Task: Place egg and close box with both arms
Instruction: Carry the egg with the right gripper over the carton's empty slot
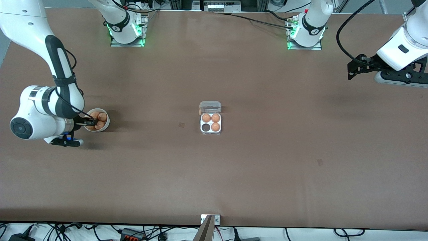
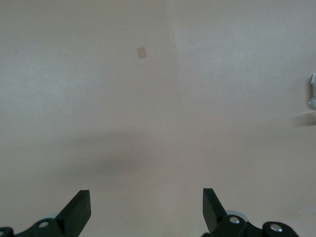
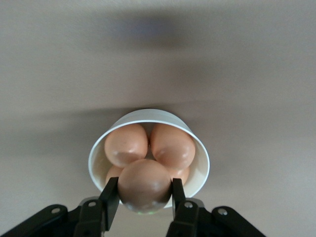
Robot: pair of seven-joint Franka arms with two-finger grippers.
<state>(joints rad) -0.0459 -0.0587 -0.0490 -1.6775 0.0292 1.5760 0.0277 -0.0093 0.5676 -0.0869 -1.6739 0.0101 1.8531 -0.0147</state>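
Note:
My right gripper (image 1: 89, 123) is at the round white bowl (image 1: 107, 123) near the right arm's end of the table. In the right wrist view it (image 3: 144, 190) is shut on one orange-brown egg (image 3: 144, 183), held just above the other eggs (image 3: 173, 143) in the bowl (image 3: 148, 114). The box (image 1: 210, 133) sits mid-table with its clear lid (image 1: 210, 106) open. It holds three eggs (image 1: 215, 117) and one empty cell (image 1: 205, 127). My left gripper (image 1: 350, 71) is open and empty, up in the air over the left arm's end of the table; it also shows in the left wrist view (image 2: 146, 200).
Small tape patches mark the brown table (image 1: 182, 125) (image 1: 320, 162), one showing in the left wrist view (image 2: 142, 52). A metal bracket (image 1: 210, 219) sits at the table's edge nearest the front camera. An edge of the lid shows in the left wrist view (image 2: 313, 91).

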